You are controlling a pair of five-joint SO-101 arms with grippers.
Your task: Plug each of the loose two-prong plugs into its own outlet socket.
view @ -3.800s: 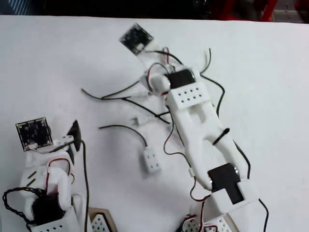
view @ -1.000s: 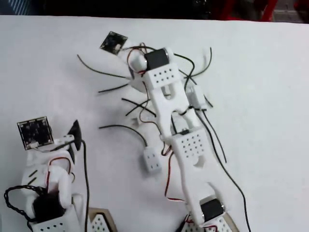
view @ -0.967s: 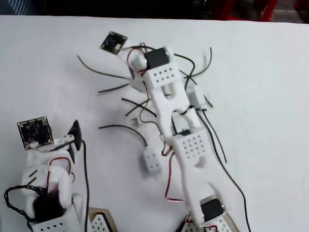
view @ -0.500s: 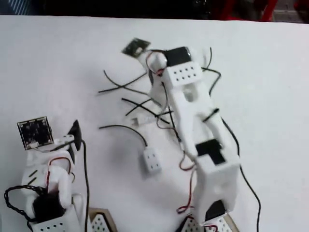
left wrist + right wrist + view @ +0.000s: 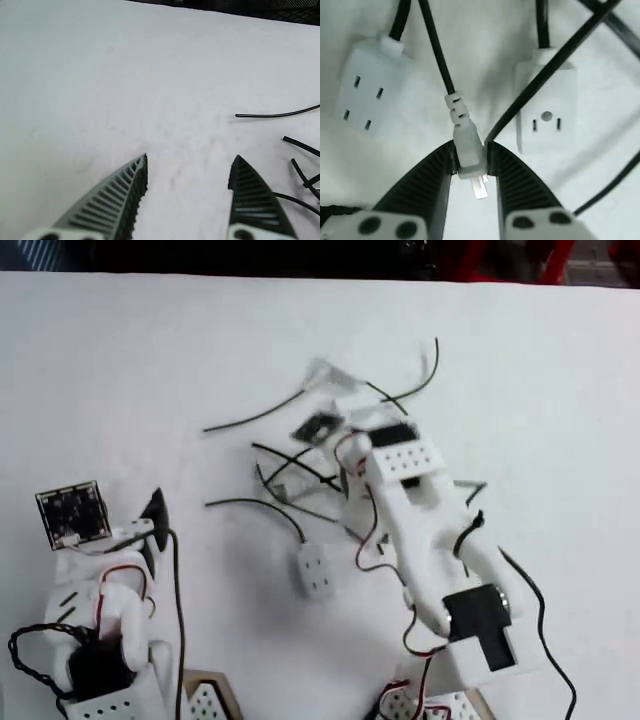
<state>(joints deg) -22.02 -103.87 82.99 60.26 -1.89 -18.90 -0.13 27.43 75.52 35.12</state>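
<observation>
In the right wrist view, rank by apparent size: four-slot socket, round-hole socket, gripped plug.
Largest, tied: the four-slot socket and the round-hole socket look about alike, so no ranking between them.
Smallest: the plug in the right gripper.

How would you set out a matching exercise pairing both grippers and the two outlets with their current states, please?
Column one:
1. left gripper
2. right gripper
3. double outlet
4. grounded outlet

Column two:
a. crossed by a black cable
b. open above the bare table
c. shut on a two-prong plug
d. four slots, all empty

Pairs: 1-b, 2-c, 3-d, 4-a.
</observation>
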